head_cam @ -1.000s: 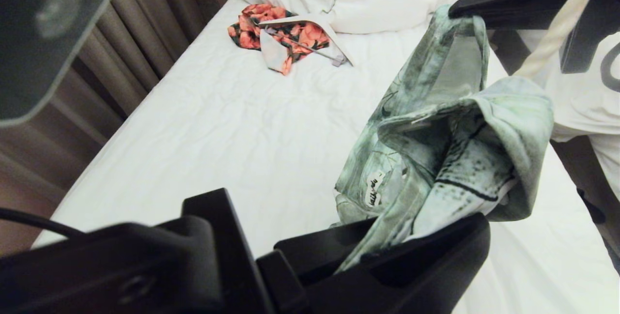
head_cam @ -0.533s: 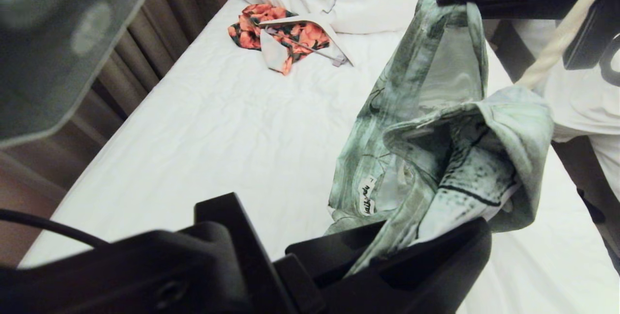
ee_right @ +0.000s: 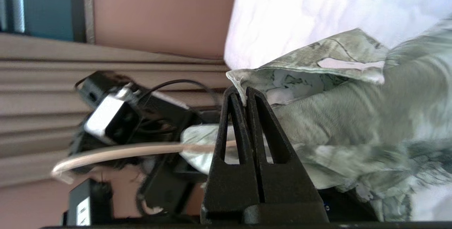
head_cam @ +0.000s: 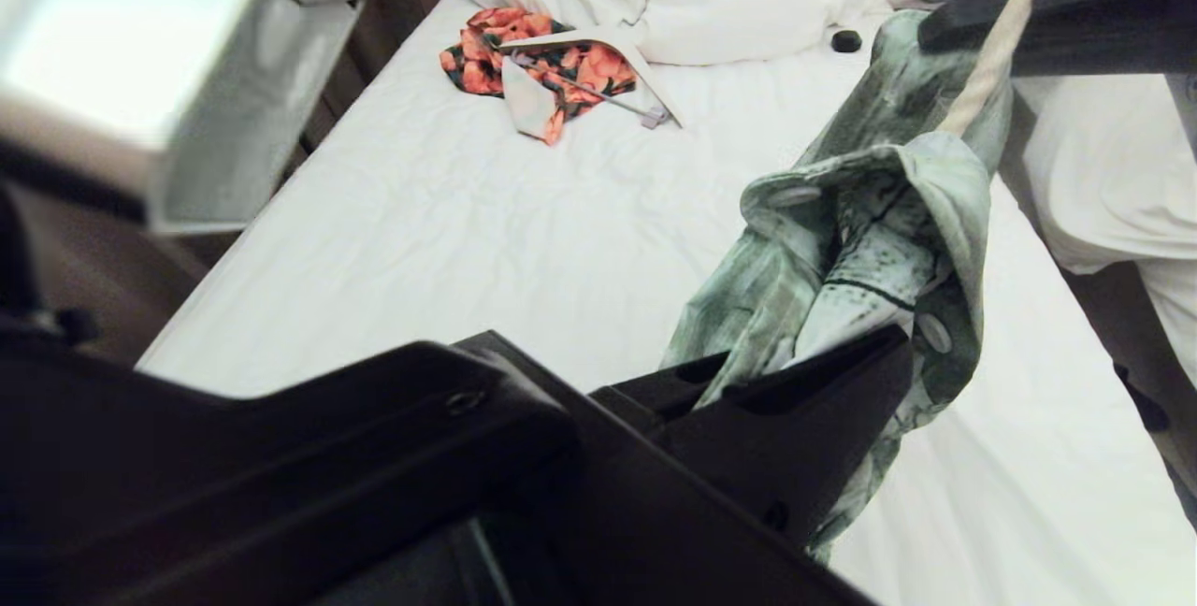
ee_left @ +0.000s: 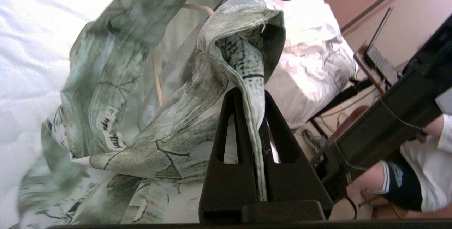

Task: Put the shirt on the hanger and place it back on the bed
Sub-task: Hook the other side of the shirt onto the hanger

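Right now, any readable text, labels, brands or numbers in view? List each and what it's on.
No text reads clearly.
Neck label sewn inside the shirt: dark handwritten marks on white, too blurred to read.
White sticker on a black box in the right wrist view: print too small to read.
Pale logo on a person's dark shorts: shape only, no legible letters.
Nothing readable on the hanger, the bed or the orange-red garment.

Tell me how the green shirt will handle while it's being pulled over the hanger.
Probably floppy: the shirt sags in folds between the left claw and right claw. Likely light, since thin pinches hold it. It may snag on the hanger.
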Controlling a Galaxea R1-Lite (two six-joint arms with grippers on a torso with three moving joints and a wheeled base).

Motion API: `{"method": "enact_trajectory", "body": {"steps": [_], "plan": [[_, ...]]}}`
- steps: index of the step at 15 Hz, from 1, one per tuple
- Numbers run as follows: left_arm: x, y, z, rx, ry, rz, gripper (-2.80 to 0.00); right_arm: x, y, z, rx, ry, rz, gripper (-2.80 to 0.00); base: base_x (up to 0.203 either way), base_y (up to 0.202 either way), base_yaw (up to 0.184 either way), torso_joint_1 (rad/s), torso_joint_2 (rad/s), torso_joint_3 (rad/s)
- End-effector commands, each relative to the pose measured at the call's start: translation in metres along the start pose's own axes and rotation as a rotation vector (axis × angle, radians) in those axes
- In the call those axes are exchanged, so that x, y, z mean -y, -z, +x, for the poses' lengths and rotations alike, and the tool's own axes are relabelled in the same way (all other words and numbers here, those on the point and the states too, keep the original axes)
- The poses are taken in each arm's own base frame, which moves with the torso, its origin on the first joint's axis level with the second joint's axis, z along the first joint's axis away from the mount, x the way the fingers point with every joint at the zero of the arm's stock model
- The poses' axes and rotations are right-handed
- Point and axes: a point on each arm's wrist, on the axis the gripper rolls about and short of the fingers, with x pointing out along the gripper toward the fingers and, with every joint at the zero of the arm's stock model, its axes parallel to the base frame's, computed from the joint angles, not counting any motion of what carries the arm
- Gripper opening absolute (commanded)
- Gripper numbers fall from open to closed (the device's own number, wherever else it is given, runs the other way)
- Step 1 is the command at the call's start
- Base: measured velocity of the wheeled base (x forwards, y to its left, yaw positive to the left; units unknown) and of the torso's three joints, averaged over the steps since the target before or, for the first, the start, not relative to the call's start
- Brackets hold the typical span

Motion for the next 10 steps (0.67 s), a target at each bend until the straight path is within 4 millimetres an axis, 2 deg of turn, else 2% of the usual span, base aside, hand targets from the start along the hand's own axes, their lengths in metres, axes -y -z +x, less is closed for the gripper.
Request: {"method": "enact_trajectory", "body": {"steps": [1,6,10], "plan": [[0.001,0.006,0.007,0.041,0.005,-0.022,-2.8,-0.004,0.002,-0.001,-0.012,-0.017,-0.004,-2.8,0.0,0.0,0.0,0.0,0.0,0.0],[0.004,0.025,0.03,0.173,0.041,-0.088,-2.8,-0.009,0.005,-0.011,-0.016,-0.022,-0.032,-2.8,0.0,0.0,0.0,0.0,0.0,0.0],[0.009,0.05,0.054,0.276,0.065,-0.118,-2.8,-0.014,0.007,-0.007,-0.037,-0.052,-0.076,-2.8,0.0,0.0,0.0,0.0,0.0,0.0]]}}
